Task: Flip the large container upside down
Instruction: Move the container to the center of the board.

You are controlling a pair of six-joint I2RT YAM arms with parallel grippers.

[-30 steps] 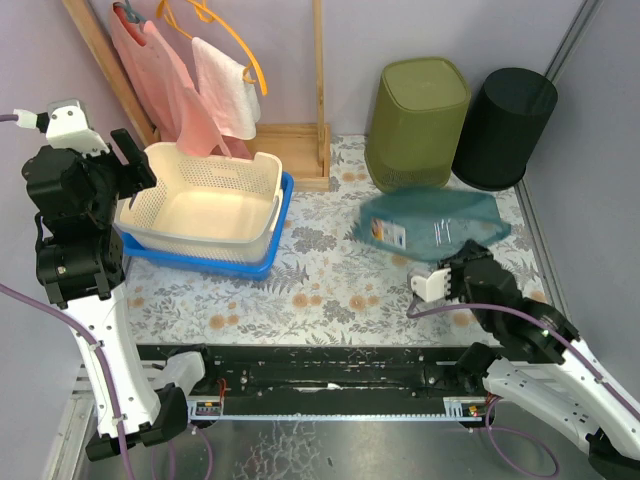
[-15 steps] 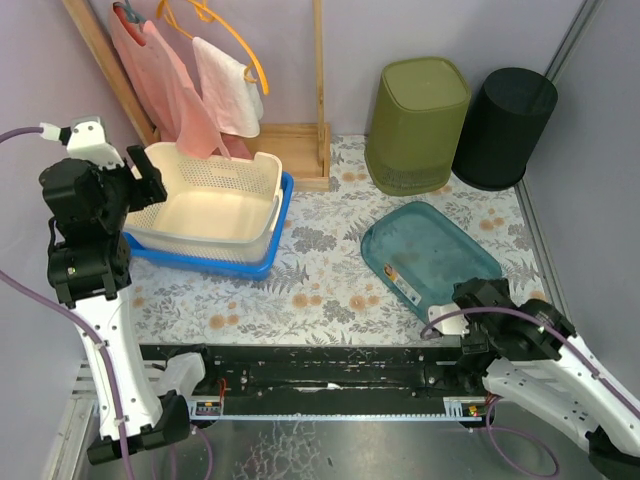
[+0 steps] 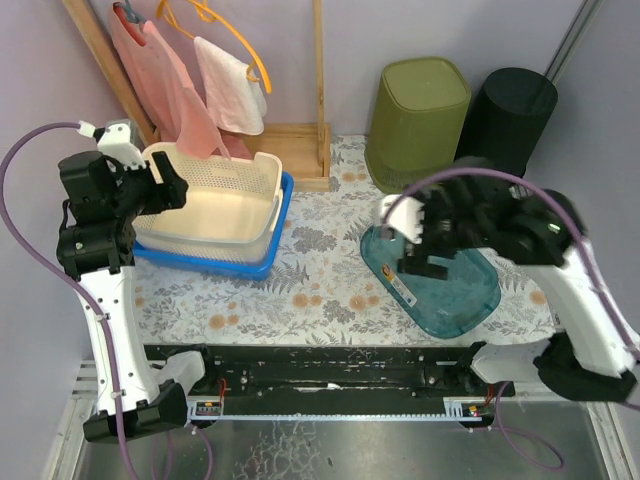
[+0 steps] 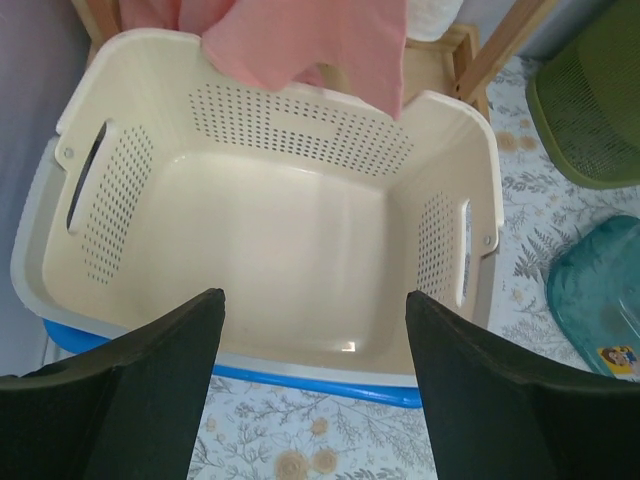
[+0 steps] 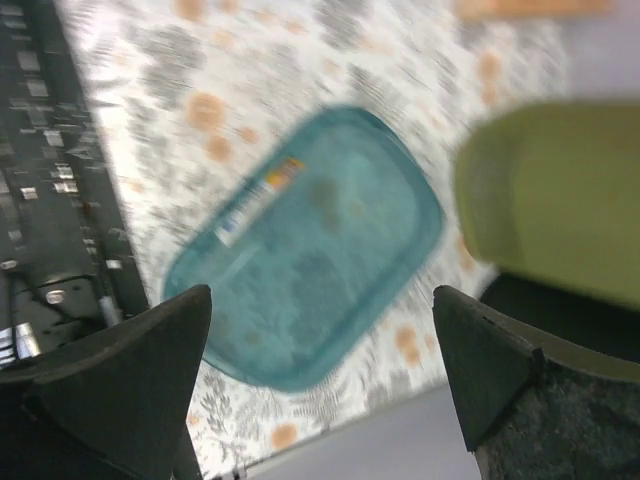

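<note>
The large container (image 3: 455, 295) is a teal see-through tub lying flat on the floral mat at the right, with a label on its upward face. It also shows in the right wrist view (image 5: 310, 240) and at the edge of the left wrist view (image 4: 600, 300). My right gripper (image 3: 422, 243) hangs open above its left part, apart from it, with nothing between the fingers (image 5: 320, 292). My left gripper (image 3: 165, 185) stands open over the near rim of the cream basket (image 4: 300, 125), holding nothing (image 4: 313, 296).
The cream perforated basket (image 3: 255, 175) sits in a blue tray (image 3: 285, 200) at the left. A green bin (image 3: 420, 120) and a black bin (image 3: 505, 125) stand upside down at the back right. Pink garments (image 3: 190, 90) hang on a wooden rack behind the basket.
My right gripper opened and let go of the teal container, which dropped flat onto the mat. The right arm then rose over it. The left arm shifted toward the basket.
</note>
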